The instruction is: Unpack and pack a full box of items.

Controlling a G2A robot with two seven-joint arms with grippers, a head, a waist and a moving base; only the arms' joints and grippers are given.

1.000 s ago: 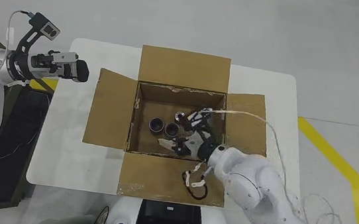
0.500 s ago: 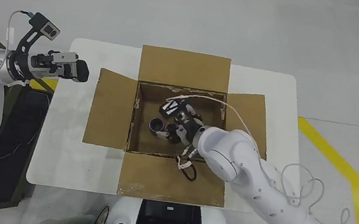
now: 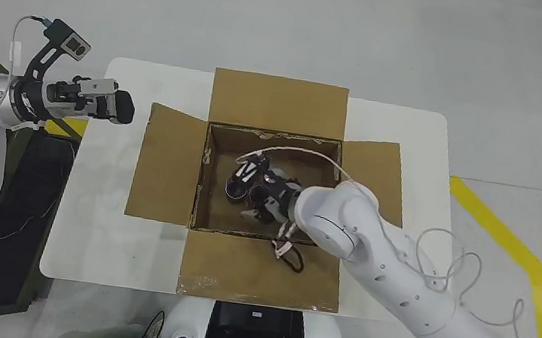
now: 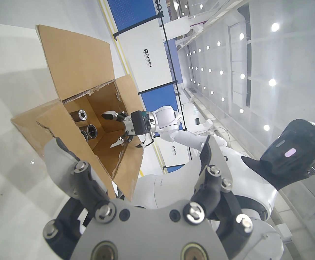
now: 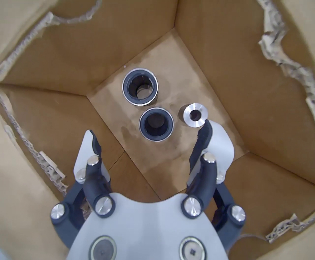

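Cardboard box (image 3: 277, 102), all four flaps folded out, sits in the middle of the white bench (image 3: 93, 229) in our top view. The right gripper (image 3: 250, 179) is down inside it, while the left gripper (image 3: 122, 107) hangs near the bench's left edge, well apart from the box.

From the left wrist we see that gripper's fingers spread and empty, and a silver cylinder (image 4: 82, 115) upright on the box floor.

From the right wrist we see fingers wide open, holding nothing, above two black-rimmed tubes (image 5: 140, 86) that stand just beside the silver cylinder.
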